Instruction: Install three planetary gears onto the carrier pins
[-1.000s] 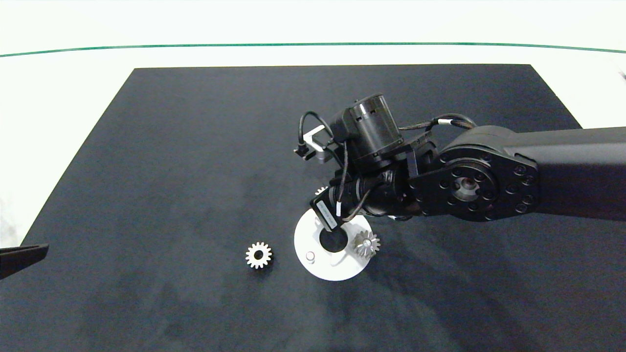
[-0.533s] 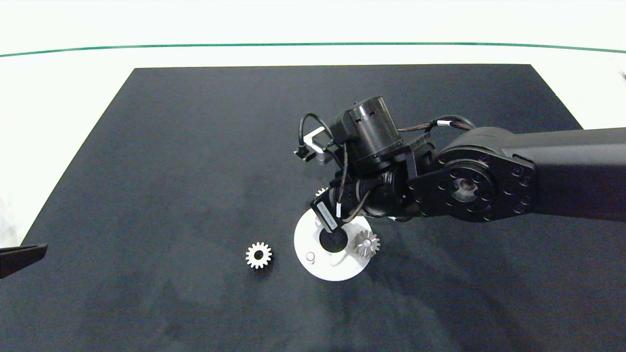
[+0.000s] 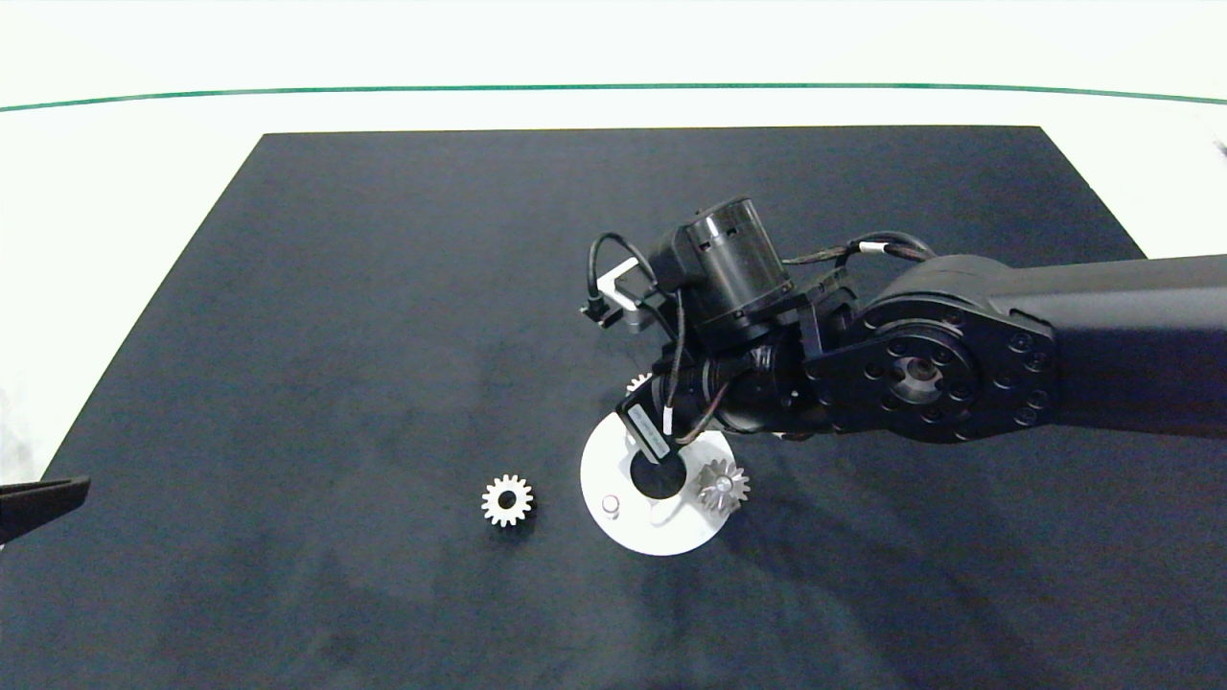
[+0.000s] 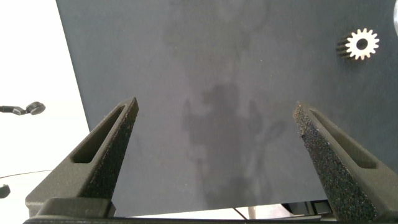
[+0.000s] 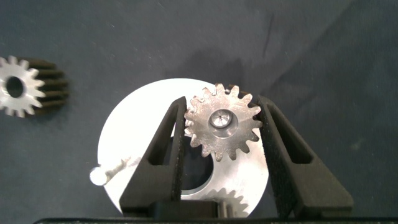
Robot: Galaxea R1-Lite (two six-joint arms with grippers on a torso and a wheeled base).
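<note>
**Seating gear two on the carrier**

Head view: my right arm comes in from the right edge and its wrist hangs over the far side of the white disc point(image 3: 613, 484) on the black mat point(image 3: 383, 287). One gear point(image 3: 722, 486) sits on the disc's right side. One bare pin point(image 3: 610, 502) stands on the disc's left part. A loose gear point(image 3: 506, 500) lies flat on the mat just left of the disc, not touching it. Another gear's teeth point(image 3: 636, 383) peek out from under my wrist at the disc's far edge. My left gripper's tip shows at the left edge, well apart from the parts.

Left wrist view: my left gripper point(image 4: 217, 143) hangs spread wide over bare mat, holding nothing. The loose gear point(image 4: 362, 45) is off to one side.

Right wrist view: my right gripper point(image 5: 222, 127) pinches a gear point(image 5: 221, 122) between both fingers point(image 5: 163, 143), over the disc point(image 5: 134, 124). A pin end shows in the gear's centre hole. Bare pin point(image 5: 97, 176) and loose gear point(image 5: 18, 86) are visible beside.
</note>
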